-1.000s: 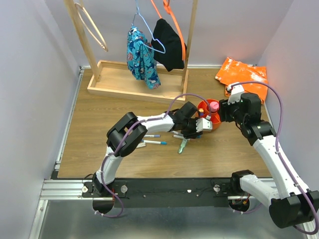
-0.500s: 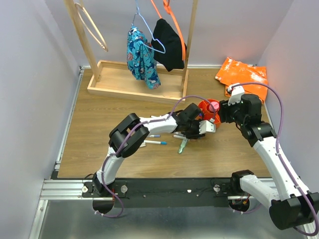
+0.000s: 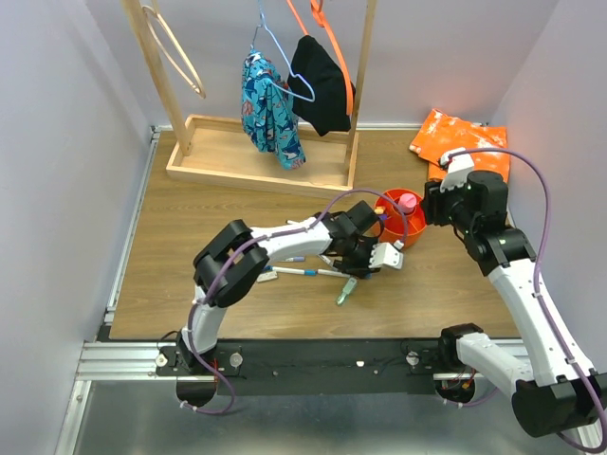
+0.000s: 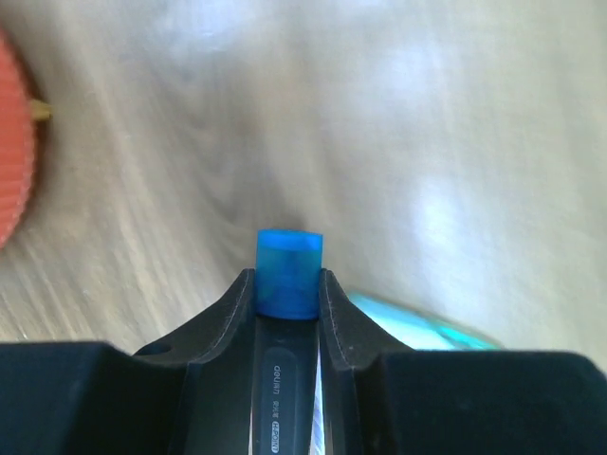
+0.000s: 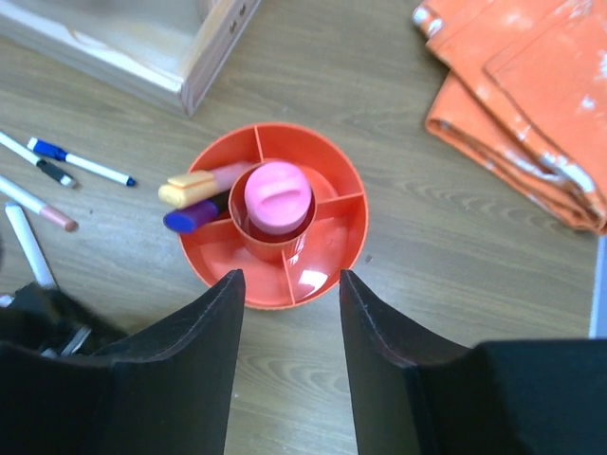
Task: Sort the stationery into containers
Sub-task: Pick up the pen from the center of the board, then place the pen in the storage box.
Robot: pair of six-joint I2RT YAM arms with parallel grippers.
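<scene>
Jaws of left gripper (image 4: pixel 289 284) clamp thick black blue-capped pen (image 4: pixel 289 265); right gripper (image 5: pixel 289 278) jaws stand wide apart over round orange plastic cup (image 5: pixel 332 248).

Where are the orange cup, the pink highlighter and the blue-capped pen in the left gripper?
orange cup (image 5: pixel 332 239), right wrist view, bare compartment floor.
pink highlighter (image 5: pixel 278 197), right wrist view, cap top.
blue-capped pen (image 4: pixel 289 272), left wrist view, blue cap.
</scene>
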